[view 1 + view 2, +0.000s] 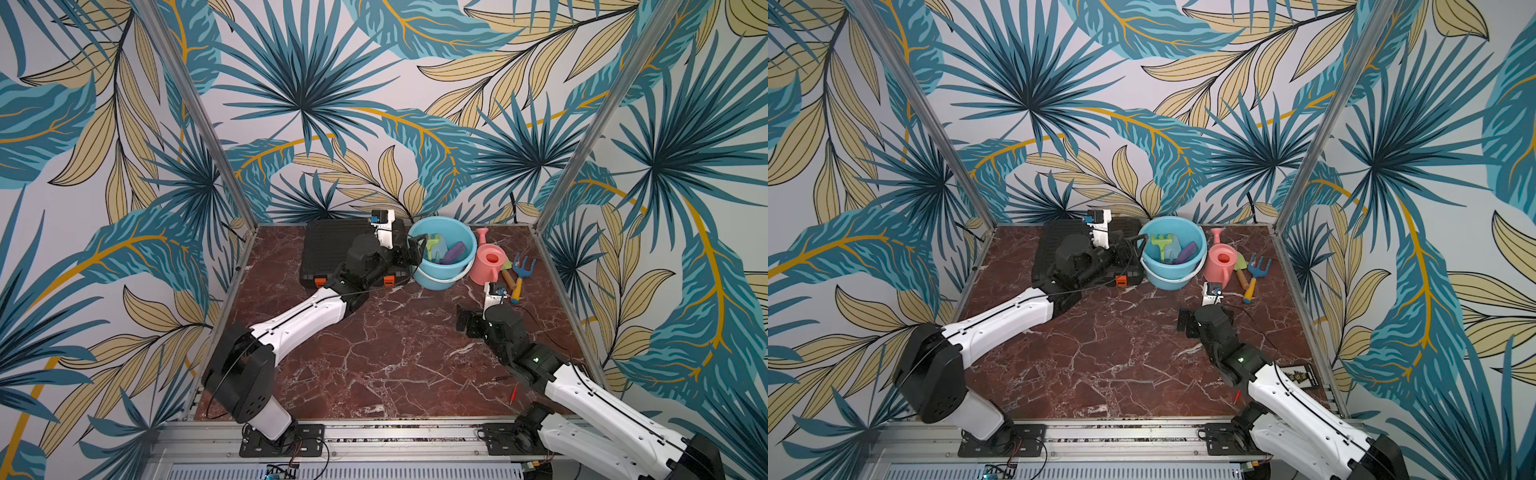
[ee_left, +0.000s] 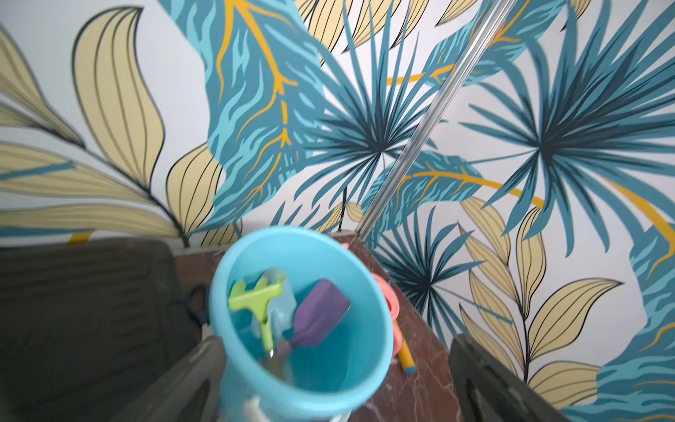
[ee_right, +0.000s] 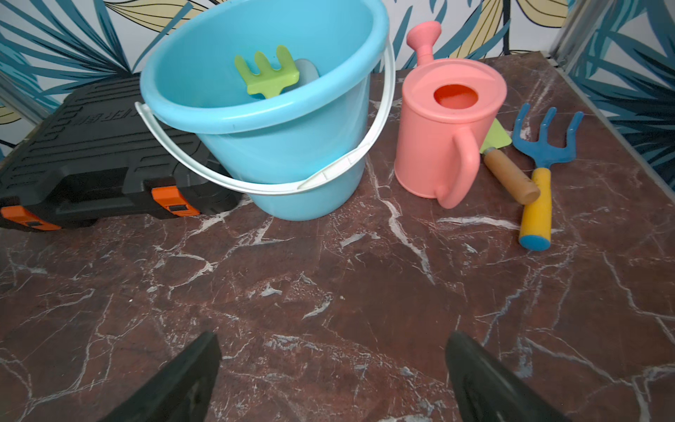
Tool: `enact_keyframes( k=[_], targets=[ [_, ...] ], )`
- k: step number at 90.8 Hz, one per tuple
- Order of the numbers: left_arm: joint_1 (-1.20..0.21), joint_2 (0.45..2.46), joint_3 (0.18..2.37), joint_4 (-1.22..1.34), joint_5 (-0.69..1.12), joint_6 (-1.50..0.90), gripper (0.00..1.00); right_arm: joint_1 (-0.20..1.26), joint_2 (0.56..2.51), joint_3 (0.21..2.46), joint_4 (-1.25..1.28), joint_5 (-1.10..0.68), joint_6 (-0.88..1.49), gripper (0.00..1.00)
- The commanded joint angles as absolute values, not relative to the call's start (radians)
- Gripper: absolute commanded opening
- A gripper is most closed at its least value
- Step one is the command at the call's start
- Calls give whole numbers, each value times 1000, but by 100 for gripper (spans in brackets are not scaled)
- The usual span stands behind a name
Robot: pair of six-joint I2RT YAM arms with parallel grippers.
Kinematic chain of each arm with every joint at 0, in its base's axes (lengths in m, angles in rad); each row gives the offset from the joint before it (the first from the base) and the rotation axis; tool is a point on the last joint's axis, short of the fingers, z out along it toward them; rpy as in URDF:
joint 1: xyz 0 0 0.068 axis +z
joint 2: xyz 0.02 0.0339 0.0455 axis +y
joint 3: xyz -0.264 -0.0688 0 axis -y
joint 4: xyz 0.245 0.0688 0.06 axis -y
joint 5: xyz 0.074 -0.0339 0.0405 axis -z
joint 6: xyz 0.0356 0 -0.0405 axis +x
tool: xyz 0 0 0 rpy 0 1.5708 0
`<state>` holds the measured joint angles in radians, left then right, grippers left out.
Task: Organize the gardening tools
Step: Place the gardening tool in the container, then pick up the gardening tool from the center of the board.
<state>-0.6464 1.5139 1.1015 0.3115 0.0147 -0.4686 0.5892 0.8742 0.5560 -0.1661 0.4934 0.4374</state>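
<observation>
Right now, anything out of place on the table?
Yes: the blue fork-rake and green trowel lie outside the blue bucket, the trowel's blade tucked behind the pink watering can. Nothing looks spilled or broken.

Evenly bright; left wrist seemingly motion-blurred.

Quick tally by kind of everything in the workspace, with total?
Rakes: 2, green rake, blue rake
Trowels and shovels: 3, pale trowel, purple shovel, green trowel
Watering can: 1
Bucket: 1
Black case: 1
Total: 8
</observation>
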Motion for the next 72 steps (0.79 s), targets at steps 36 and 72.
enact_keyframes(
  k=[36,72],
  targets=[
    [-718,1063,556,237,-386,-331,100,539,937,569,-208,836,475,99],
    [-719,1060,537,214,-296,-419,100,120,1154,698,-238,572,574,84]
  ],
)
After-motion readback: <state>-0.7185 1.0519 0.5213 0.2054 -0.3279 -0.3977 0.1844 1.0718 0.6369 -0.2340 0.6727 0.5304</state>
